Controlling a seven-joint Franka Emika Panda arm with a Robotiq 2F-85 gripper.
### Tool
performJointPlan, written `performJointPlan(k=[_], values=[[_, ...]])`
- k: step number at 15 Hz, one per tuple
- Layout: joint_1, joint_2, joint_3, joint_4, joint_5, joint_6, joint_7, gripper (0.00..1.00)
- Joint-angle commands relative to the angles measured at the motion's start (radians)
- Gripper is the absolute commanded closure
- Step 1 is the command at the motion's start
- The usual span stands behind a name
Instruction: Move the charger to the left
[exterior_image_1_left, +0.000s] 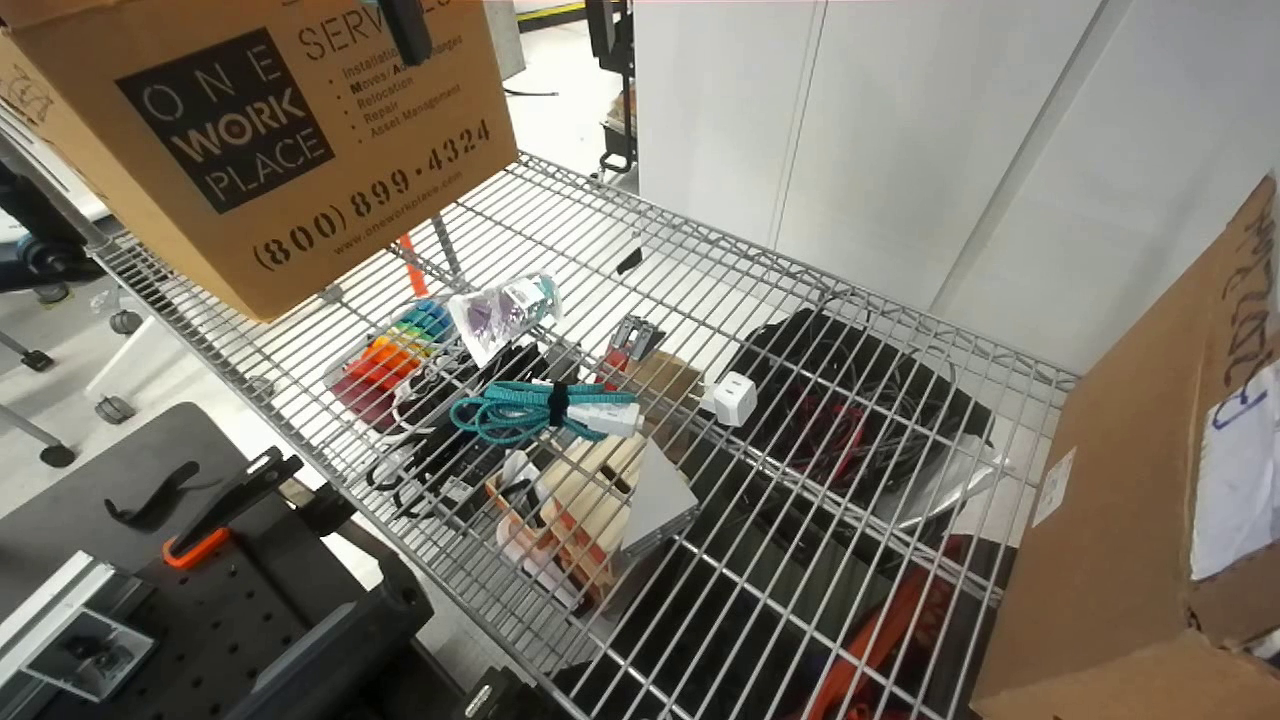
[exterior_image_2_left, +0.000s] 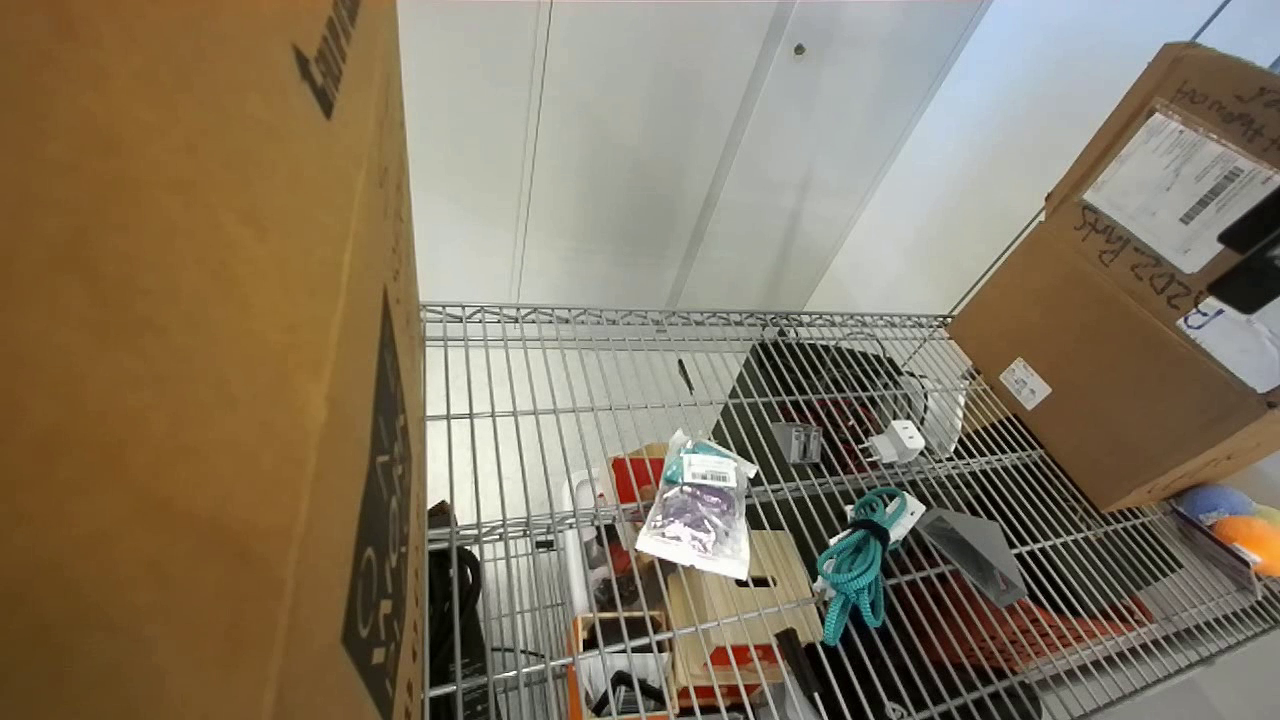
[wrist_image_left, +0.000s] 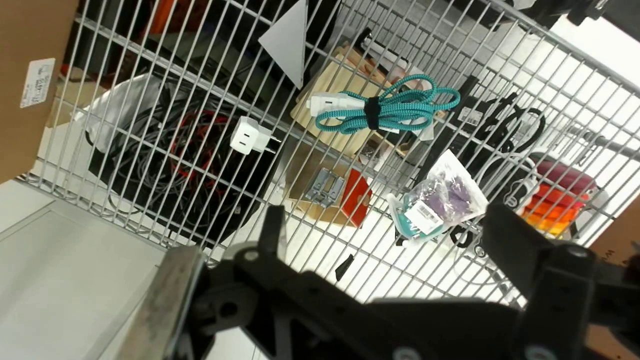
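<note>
The charger, a white cube with plug prongs, lies on the wire shelf. It shows in both exterior views, at the middle (exterior_image_1_left: 515, 408) and right of the middle (exterior_image_2_left: 855, 565), and in the wrist view (wrist_image_left: 405, 111) left of the centre. My gripper (wrist_image_left: 385, 215) is wide open, with nothing between its fingers. It is above the shelf, apart from the charger, which lies beyond the fingertips in the wrist view. Dark fingers also show at the right edge (exterior_image_2_left: 1255, 255) and one at the top (exterior_image_1_left: 408, 32) in the exterior views.
A coiled teal braided cord, a grey metal bracket (wrist_image_left: 325, 187), a plastic bag of purple and teal items (wrist_image_left: 440, 200) and a grey wedge (wrist_image_left: 289, 45) lie on the wire shelf (exterior_image_1_left: 780, 275). Large cardboard boxes (exterior_image_1_left: 390, 215) (exterior_image_1_left: 1100, 480) stand at both ends.
</note>
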Motion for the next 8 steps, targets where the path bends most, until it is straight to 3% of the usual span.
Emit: performJointPlan(k=[1,8], values=[[-0.015,0.047,0.016,0.035,0.039,0.018,-0.021,0.00],[-0.018,0.184,0.055,0.087,0.177,0.098,0.016,0.00]])
